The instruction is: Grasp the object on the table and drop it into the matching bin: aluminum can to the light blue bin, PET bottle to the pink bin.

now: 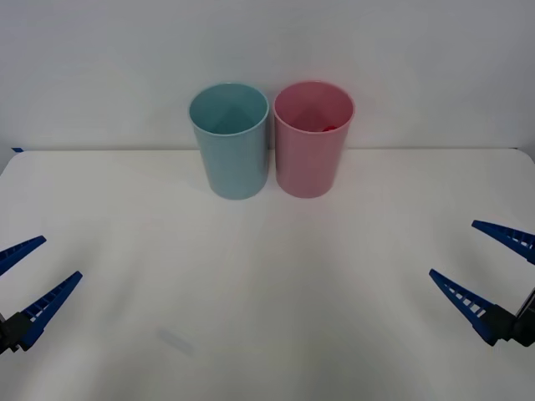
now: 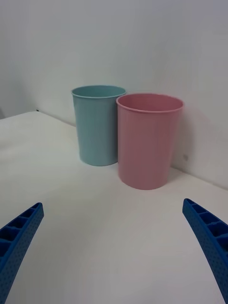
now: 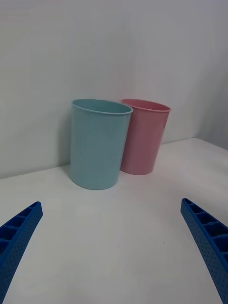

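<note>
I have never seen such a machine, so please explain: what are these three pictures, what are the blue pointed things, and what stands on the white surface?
The blue ribbed things are the fingers of a two-armed robot. The front view looks down from above the arms: the left gripper and the right gripper wait at the sides, both open and holding nothing. The other two pictures come from cameras on each wrist, with that arm's own fingers at the bottom corners. On the white table stand two bins side by side near the wall: the light blue bin and the pink bin. Something small and red shows inside the pink bin; what it is cannot be told.
</note>
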You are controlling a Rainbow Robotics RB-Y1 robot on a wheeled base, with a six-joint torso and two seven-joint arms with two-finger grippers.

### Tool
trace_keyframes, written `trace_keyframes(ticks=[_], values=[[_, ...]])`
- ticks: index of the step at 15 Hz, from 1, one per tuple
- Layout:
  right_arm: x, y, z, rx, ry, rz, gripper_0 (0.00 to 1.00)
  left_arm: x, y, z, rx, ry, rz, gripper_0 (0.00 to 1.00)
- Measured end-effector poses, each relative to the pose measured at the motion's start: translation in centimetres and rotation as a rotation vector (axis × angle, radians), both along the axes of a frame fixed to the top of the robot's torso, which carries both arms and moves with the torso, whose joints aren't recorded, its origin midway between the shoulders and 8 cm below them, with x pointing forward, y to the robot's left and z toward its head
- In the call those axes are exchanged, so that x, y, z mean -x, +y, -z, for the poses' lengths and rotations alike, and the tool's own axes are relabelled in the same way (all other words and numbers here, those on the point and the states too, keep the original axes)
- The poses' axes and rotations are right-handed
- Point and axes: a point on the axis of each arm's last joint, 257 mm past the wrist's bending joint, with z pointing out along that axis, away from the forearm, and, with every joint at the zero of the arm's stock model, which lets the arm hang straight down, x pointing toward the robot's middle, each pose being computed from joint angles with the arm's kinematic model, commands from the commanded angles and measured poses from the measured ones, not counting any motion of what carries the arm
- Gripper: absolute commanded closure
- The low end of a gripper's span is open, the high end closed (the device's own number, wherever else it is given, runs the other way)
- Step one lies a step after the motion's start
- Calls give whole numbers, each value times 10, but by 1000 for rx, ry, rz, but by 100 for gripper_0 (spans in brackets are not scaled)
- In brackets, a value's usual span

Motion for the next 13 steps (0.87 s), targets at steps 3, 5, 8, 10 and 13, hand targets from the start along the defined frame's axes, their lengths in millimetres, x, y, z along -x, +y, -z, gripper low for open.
trace_keyframes(ticks=[3,5,8,10,13], values=[[14,-13,10,-39,35,33,0,0,0,0,0,0,0,0],[23,-20,18,-54,62,55,0,0,0,0,0,0,0,0],[32,-28,24,-59,84,80,0,0,0,0,0,0,0,0],[33,-29,27,-46,87,82,0,0,0,0,0,0,0,0],[33,-29,28,-39,87,82,0,0,0,0,0,0,0,0]])
